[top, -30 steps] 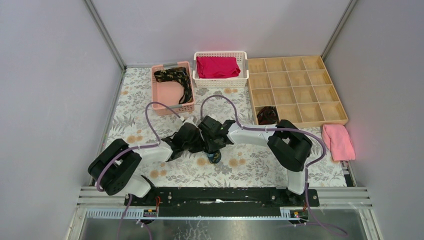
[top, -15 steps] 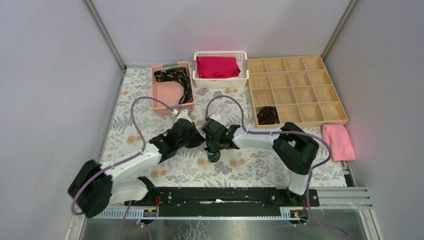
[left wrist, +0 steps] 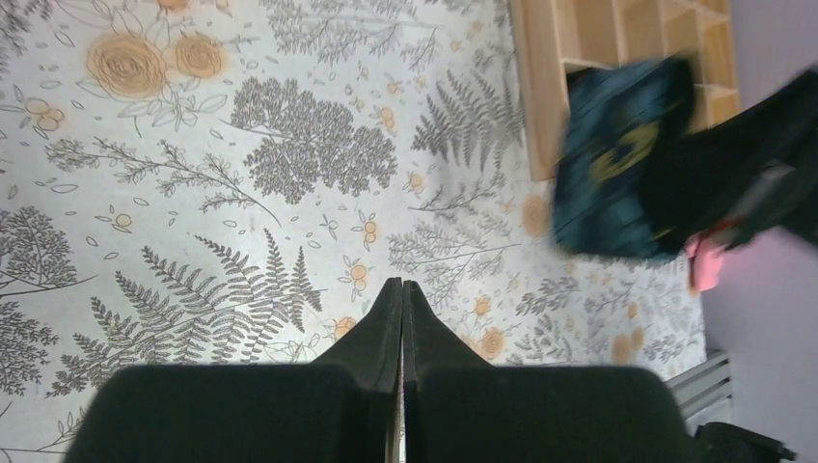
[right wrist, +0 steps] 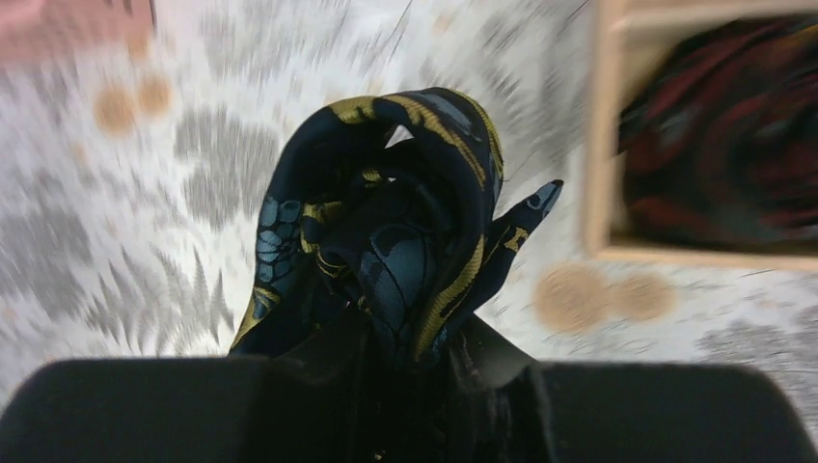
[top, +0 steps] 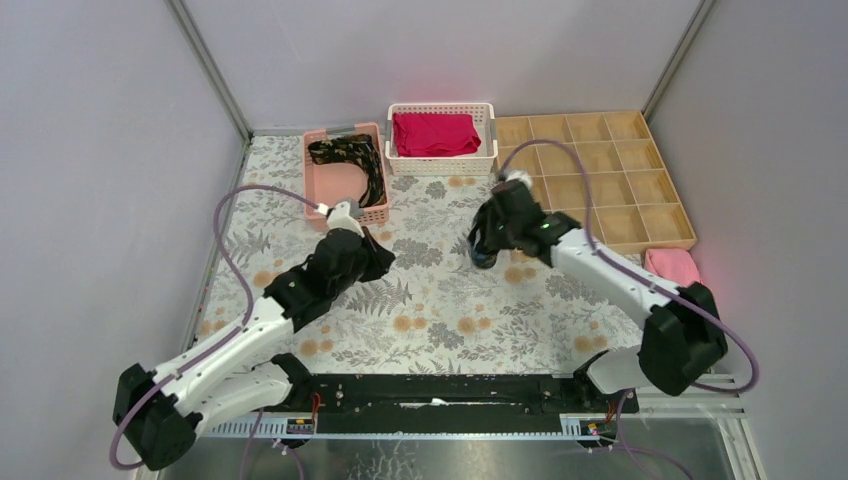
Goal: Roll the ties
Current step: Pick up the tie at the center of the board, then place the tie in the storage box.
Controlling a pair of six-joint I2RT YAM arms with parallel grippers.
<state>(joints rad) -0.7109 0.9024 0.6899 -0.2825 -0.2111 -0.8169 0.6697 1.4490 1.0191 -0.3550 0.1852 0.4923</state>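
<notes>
My right gripper [top: 483, 250] is shut on a rolled tie [right wrist: 386, 231], a dark coil with blue-teal and gold pattern, held above the floral mat just left of the wooden grid tray [top: 640, 130]. The coil also shows in the left wrist view [left wrist: 617, 164]. Another dark rolled tie [right wrist: 723, 145] lies in a near-left compartment of the tray; the arm hides it in the top view. An unrolled dark tie [top: 355, 160] lies in the pink basket [top: 325, 215]. My left gripper [top: 372, 252] is shut and empty above the mat, its fingertips [left wrist: 391, 299] pressed together.
A white basket [top: 440, 165] with a folded red cloth [top: 435, 133] stands at the back centre. A pink towel [top: 680, 268] lies in front of the tray's right end. Grey walls enclose the floral mat [top: 440, 310].
My right gripper has carried the rolled tie up and to the right, from the mat's middle to beside the tray. My left arm has moved mainly up.
</notes>
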